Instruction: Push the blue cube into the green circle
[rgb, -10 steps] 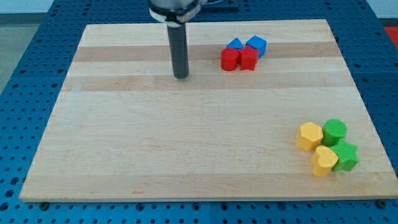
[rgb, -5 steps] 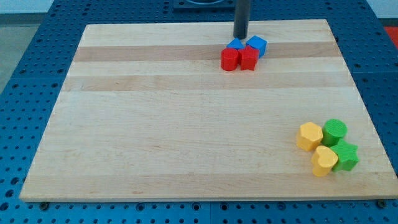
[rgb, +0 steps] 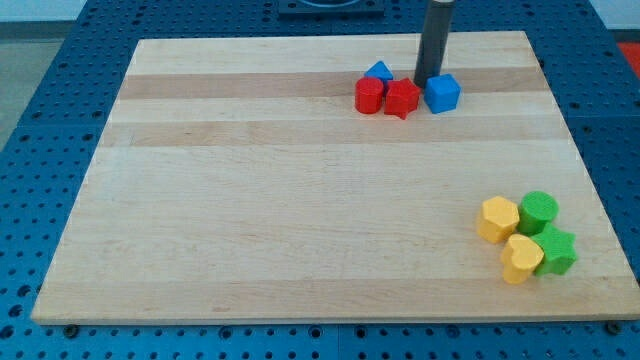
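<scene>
The blue cube (rgb: 442, 93) sits near the view's top, right of centre, just right of a red block (rgb: 402, 98). My tip (rgb: 428, 80) stands right behind the cube, touching its upper left side. The green circle (rgb: 539, 211) lies at the view's lower right, far below the cube, in a cluster with a green star-shaped block (rgb: 556, 250).
A second red block (rgb: 369, 95) and a blue triangular block (rgb: 378, 71) sit left of the tip. Two yellow blocks (rgb: 497, 219) (rgb: 521, 258) touch the green ones at the lower right. The wooden board (rgb: 250, 220) ends close to that cluster.
My tip moved from the view's upper middle to the right, behind the block group. The blue cube slid down and right, away from the blue triangle; one red block shifted slightly.
</scene>
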